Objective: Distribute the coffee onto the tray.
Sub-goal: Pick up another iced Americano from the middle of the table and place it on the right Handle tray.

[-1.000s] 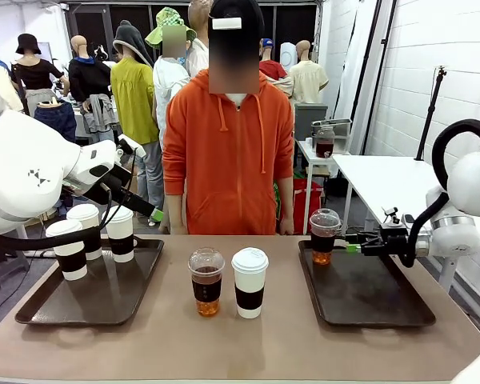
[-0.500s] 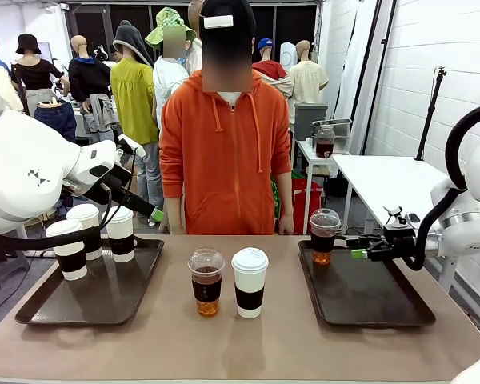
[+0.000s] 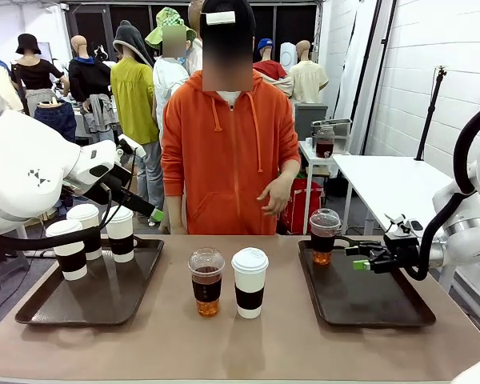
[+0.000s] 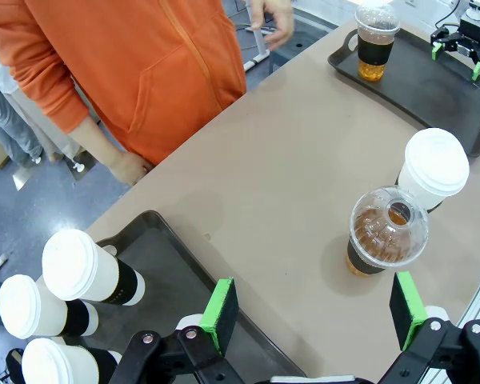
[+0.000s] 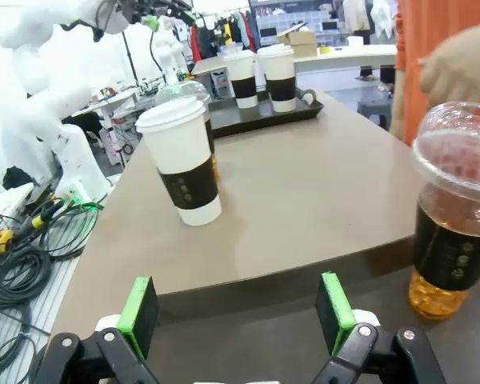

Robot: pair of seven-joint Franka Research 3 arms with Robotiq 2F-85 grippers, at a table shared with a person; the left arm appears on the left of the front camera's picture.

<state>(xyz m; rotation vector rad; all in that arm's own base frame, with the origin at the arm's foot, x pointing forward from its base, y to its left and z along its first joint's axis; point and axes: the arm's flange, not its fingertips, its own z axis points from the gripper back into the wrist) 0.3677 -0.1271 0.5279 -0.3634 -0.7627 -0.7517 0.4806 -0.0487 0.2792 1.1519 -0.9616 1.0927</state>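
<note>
Jaws of right arm [image 3: 462, 234] apart, near clear cup [image 3: 324, 236] on tray [image 3: 376, 302].

I'm seeing the right tray [image 3: 376, 302] lying bare except for the domed cup [image 3: 324, 237] standing at its far left corner. Mid-table, a second domed cup [image 3: 206, 282] and a paper cup [image 3: 250, 282] are standing side by side, blocking the lane between trays. Three paper cups [image 3: 86, 228] are crowding the far left end of the left tray [image 3: 104, 300], leaving its near right part free.
</note>
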